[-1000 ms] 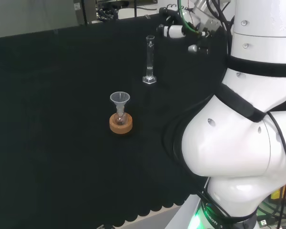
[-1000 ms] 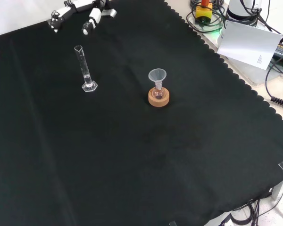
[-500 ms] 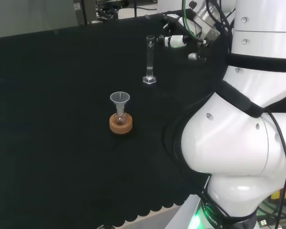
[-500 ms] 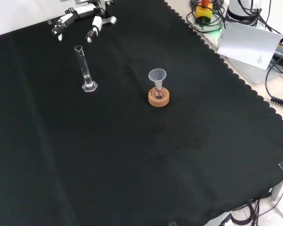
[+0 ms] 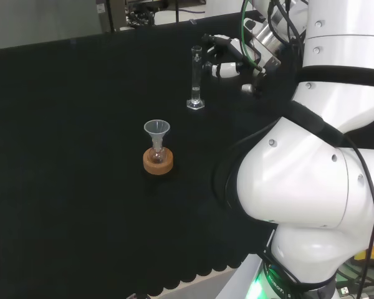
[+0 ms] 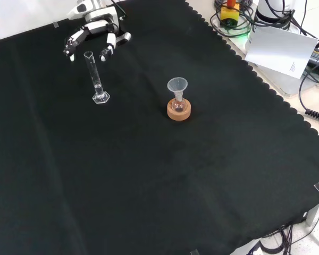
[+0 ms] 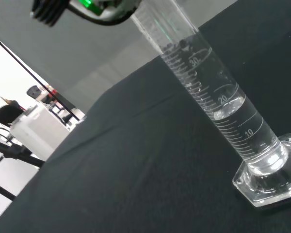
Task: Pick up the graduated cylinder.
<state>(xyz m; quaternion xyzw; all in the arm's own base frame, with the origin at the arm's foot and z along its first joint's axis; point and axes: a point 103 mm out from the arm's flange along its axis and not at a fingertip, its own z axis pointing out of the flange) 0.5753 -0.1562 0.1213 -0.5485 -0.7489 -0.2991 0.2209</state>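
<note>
The graduated cylinder (image 6: 97, 78) stands upright on the black cloth (image 6: 149, 175) in the front view's upper left, holding some clear liquid. The hand (image 6: 93, 34) hovers just behind its top, fingers apart and holding nothing. Thin, slippery and tall, the tube probably wants gripping mid-height, kept vertical.

the hand (image 6: 93, 33), fingers spread, hovers just behind the upright graduated cylinder (image 6: 95, 77); a funnel-topped flask (image 6: 177, 95) stands apart.

The hand (image 6: 95, 33) has moved closer to the graduated cylinder (image 6: 95, 77), fingers spread beside its top.
</note>
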